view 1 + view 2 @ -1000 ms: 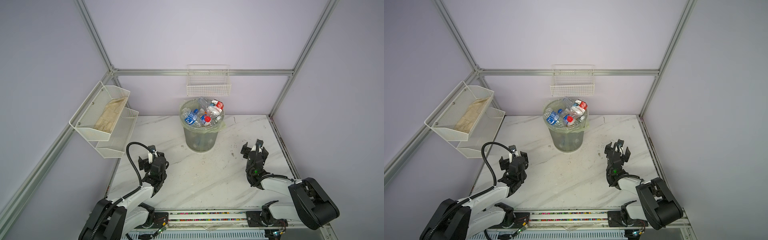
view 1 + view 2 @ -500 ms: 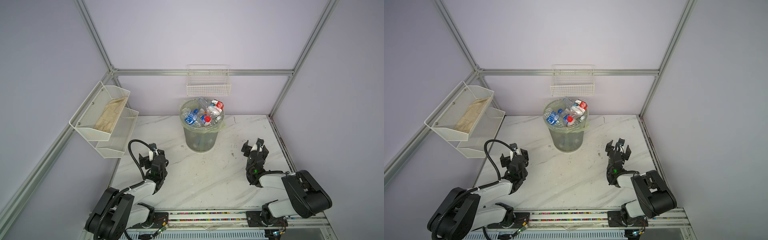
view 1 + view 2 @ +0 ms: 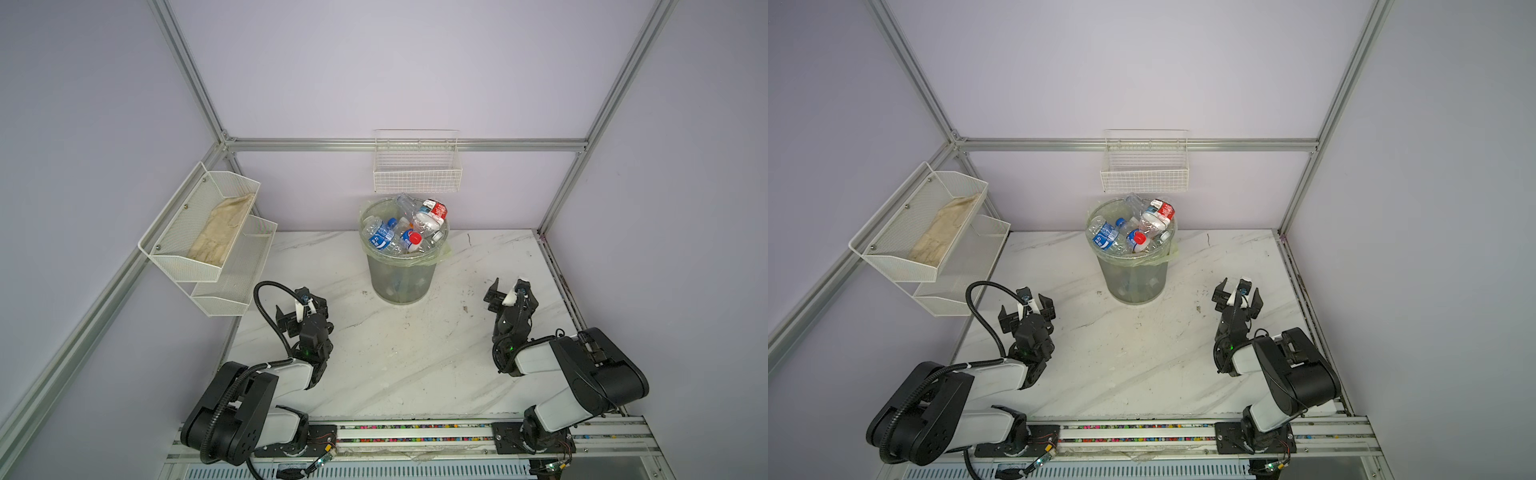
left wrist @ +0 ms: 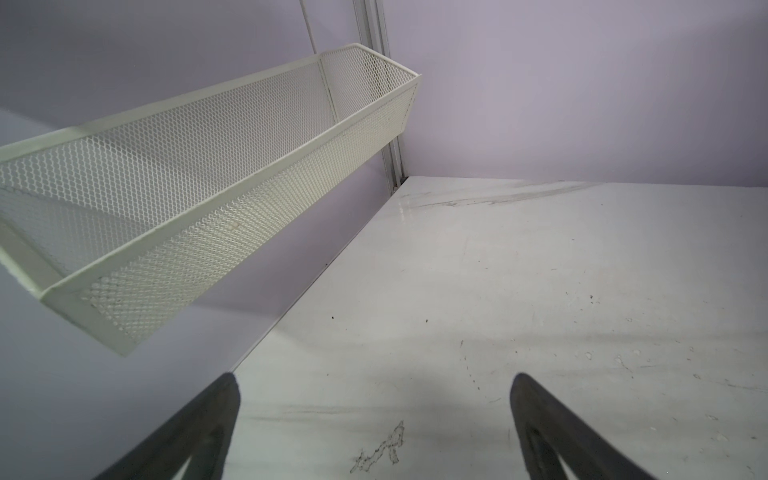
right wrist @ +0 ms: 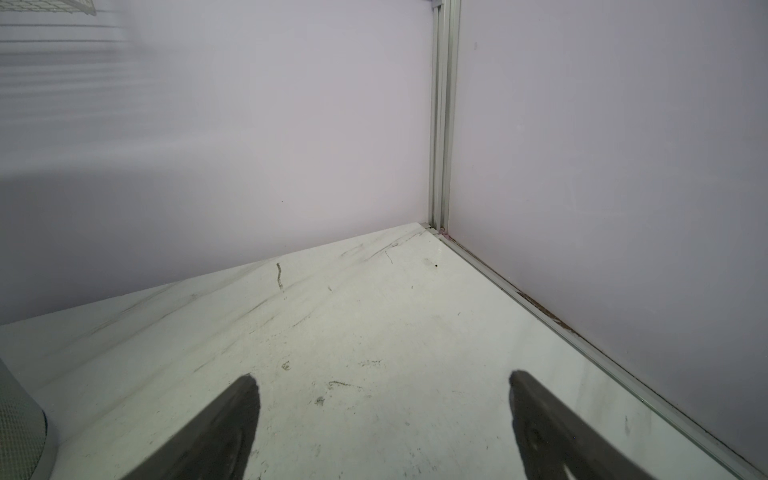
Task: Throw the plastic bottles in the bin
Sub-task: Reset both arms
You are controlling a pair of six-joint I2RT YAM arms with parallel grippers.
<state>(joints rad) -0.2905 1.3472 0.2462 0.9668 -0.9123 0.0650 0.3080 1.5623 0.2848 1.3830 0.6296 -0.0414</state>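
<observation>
Parking arms seems the job: bottles (image 3: 409, 232) heaped in bin (image 3: 399, 278) (none on table (image 3: 395, 353)); L gripper (image 3: 301, 311) & R gripper (image 3: 510, 295) splayed, empty. Avoid nudging bin.

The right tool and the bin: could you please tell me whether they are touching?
Apart. A top view shows bare marble tabletop between the right tool and the bin.
</observation>
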